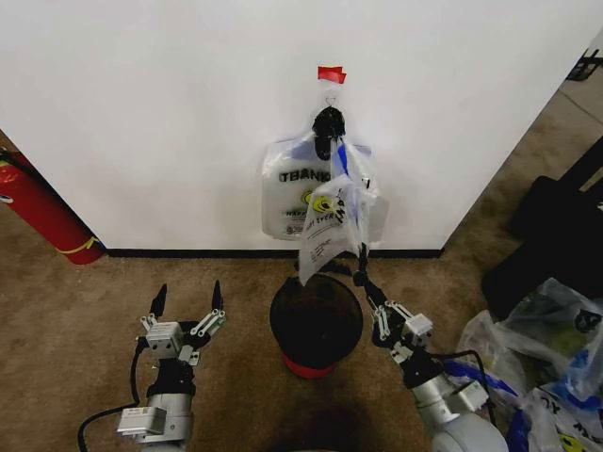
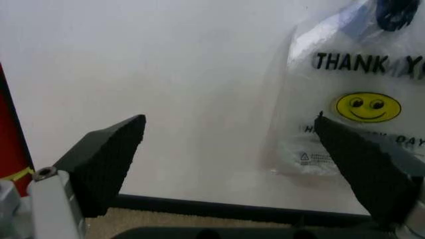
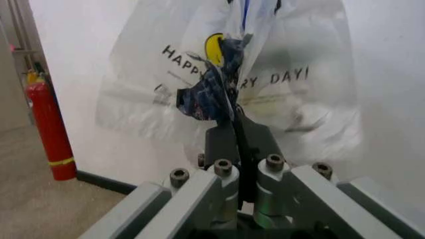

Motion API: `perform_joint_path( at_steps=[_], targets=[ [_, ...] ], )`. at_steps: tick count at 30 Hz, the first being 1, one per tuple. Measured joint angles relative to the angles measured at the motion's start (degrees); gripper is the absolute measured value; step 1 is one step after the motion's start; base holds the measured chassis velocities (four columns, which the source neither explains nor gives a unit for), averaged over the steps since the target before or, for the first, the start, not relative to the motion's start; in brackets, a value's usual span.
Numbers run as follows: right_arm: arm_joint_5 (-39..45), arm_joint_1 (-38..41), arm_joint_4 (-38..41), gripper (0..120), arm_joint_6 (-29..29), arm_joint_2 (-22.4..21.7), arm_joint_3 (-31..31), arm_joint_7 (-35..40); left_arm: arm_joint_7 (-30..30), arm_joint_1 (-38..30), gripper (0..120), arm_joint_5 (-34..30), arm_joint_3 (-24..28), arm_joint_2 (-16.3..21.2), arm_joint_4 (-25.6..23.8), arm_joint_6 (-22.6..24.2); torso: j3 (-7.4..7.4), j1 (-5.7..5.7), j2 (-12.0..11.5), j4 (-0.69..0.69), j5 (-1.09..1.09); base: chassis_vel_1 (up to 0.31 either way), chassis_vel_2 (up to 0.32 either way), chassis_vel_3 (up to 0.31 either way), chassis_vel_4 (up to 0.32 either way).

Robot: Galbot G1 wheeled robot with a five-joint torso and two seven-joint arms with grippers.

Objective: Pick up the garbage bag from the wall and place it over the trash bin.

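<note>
Right pincer (image 1: 361, 266) is clamped on a lower fold of the garbage bag (image 1: 300, 193), jaws pinched flat on crumpled blue-printed film in the right wrist view. Bag hangs from the small hook (image 1: 329, 99) on the wall (image 1: 170, 113), just under the red tape strip (image 1: 331, 73), directly above the trash bin (image 1: 316, 320).

Left pincer (image 1: 187, 306) spread wide, low beside the bin, holding nothing.

Risks, as I judge them:
- Handles look looped on the hook; pulling down or outward rather than lifting could tear the thin film or stretch it.
- Grip is only on a thin fold, so it may slip out.

Orientation: long axis vertical, handles up at the hook, body hanging down, gripped fold pulled toward the robot.
</note>
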Motion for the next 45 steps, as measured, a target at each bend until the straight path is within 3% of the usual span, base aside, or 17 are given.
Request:
perform_joint_path(
  at_steps=[16,34,40,45],
  targets=[
    [-4.51,-8.04,-2.54,0,10.01,1.08,2.67,-0.60,0.00,-0.31,100,-0.37,0.56,0.45,0.63,-0.14,0.00,0.00,0.00,0.00,0.00,0.000,0.000,0.000,0.000],
    [-9.68,-8.89,-6.16,0,14.59,1.02,3.57,-0.97,0.02,-1.37,100,-0.28,1.51,0.61,2.15,0.18,0.00,0.00,-0.01,0.00,0.00,0.000,0.000,0.000,0.000],
    [-7.12,-5.10,-4.58,0,10.81,0.99,1.44,2.09,0.02,-1.40,99,-0.56,1.47,0.68,2.25,0.26,0.00,0.00,-0.01,-0.01,0.00,0.000,0.000,0.000,0.000],
    [-2.71,3.57,-2.31,0,2.33,0.80,-1.30,6.85,-0.01,-1.96,100,-1.13,1.56,1.16,2.10,0.88,0.01,0.00,-0.01,0.01,0.00,0.000,0.000,0.000,0.000]
  ],
)
